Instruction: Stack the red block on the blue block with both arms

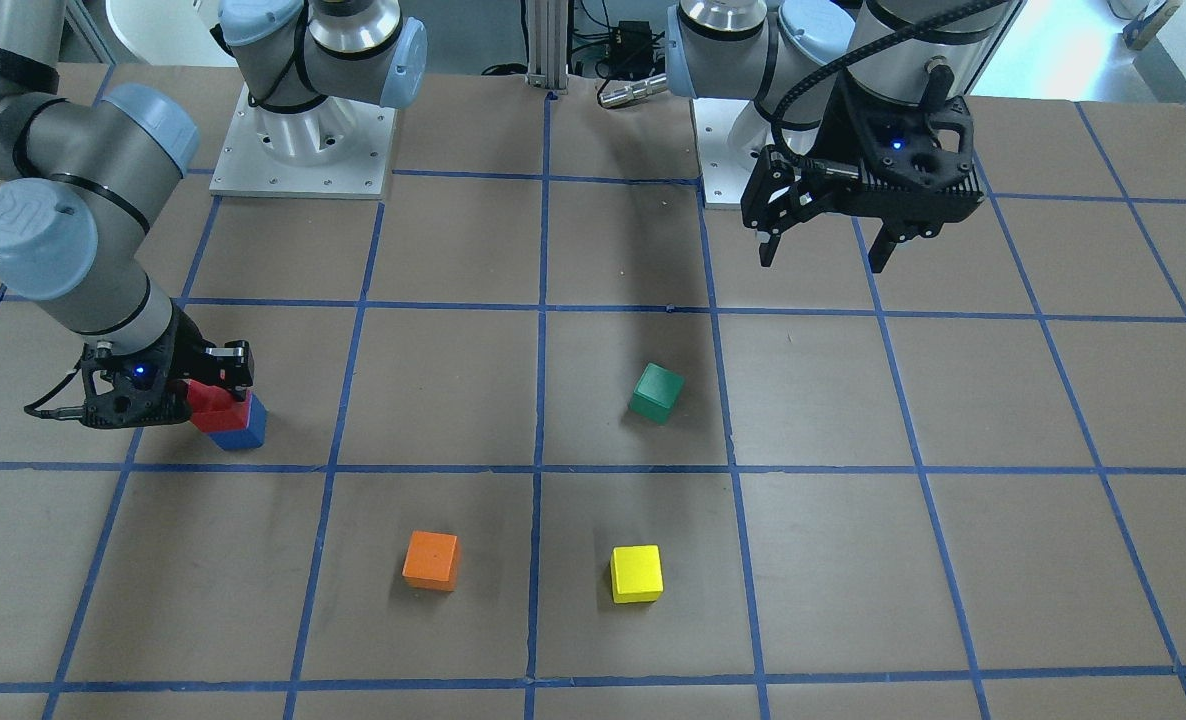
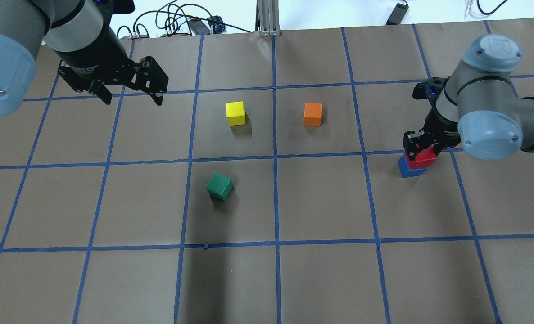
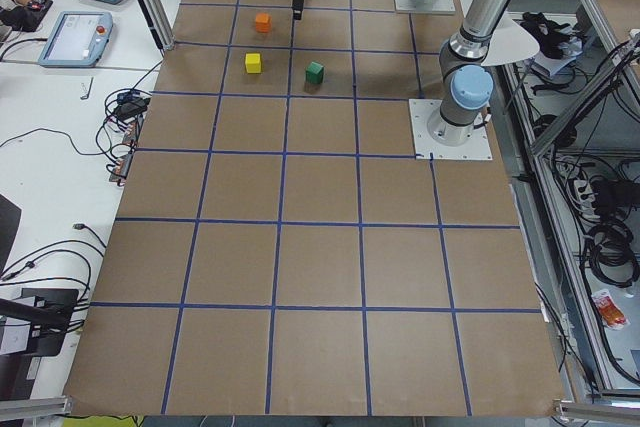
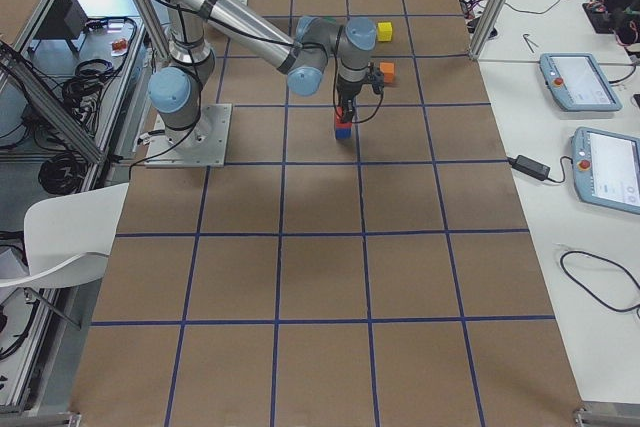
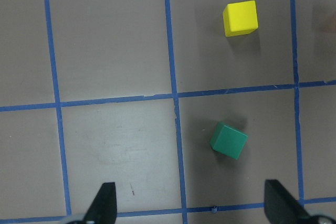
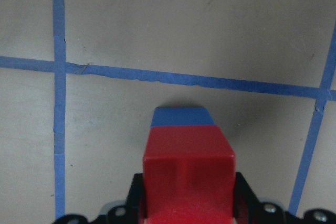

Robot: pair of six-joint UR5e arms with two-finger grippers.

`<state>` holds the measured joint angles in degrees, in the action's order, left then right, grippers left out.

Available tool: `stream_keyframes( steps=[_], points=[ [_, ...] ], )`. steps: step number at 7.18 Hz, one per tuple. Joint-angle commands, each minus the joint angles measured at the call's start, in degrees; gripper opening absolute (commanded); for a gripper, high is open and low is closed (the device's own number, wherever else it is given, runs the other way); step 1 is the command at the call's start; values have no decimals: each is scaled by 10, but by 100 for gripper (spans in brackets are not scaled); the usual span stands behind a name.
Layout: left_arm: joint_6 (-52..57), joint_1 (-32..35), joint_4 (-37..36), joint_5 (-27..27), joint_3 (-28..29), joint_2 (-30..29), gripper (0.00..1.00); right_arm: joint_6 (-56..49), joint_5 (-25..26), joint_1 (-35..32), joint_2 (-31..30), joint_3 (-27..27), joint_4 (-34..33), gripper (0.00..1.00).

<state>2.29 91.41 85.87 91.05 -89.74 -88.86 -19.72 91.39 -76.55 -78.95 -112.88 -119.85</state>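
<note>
Standing behind the robot and reading across the table (image 2: 321,202) from its left: the left gripper (image 2: 133,100) hangs in the air over the blue tape grid (image 2: 231,159), just left of the green block. Its jaws are spread wide with nothing between them, and its wrist camera just looks down on the table with two cubes out ahead.

Next along is the yellow block (image 2: 235,113), sat square to the tape in the far row, close to the centre line. The green block (image 2: 219,186) is in the square on the robot's side of it, twisted at an angle to the tape and well apart from everything else. Just across the centre line from the yellow one is the orange block (image 2: 312,114), same row, also square to the grid. All three of those sit alone on the table.

Over on the right, the blue block (image 2: 409,171) is on the table just on the robot's side of a tape line. The red block (image 6: 188,167) sits right on top of it — lined up pretty neatly, with only a strip of blue peeking out past the red in the wrist view. The right gripper (image 2: 416,152) is down on the stack from above, jaws opening around the red block. The blue one is below the jaws, not gripped.
</note>
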Motion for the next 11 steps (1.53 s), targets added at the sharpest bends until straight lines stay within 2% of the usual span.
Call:
stream_keyframes(
  steps=[1,3,4,5,6,7,8,9,11],
  points=[
    [0,0,0,0,0,-1,100,-1,1,0,-1,-1,4,100],
    [0,0,0,-1,0,0,100,7,18,1,-15,11,28,100],
    [0,0,0,-1,0,0,100,12,19,-1,-50,36,97,100],
    [0,0,0,-1,0,1,100,33,18,-4,-84,90,204,100],
    [0,0,0,-1,0,1,100,64,10,-9,-95,153,290,100],
    [0,0,0,-1,0,1,100,102,9,-33,-94,203,344,100],
    [0,0,0,-1,0,2,100,119,16,-80,-94,231,356,100],
    [0,0,0,-1,0,2,100,143,20,-123,-94,234,353,100],
    [0,0,0,-1,0,2,100,177,13,-145,-95,234,351,100]
  ],
)
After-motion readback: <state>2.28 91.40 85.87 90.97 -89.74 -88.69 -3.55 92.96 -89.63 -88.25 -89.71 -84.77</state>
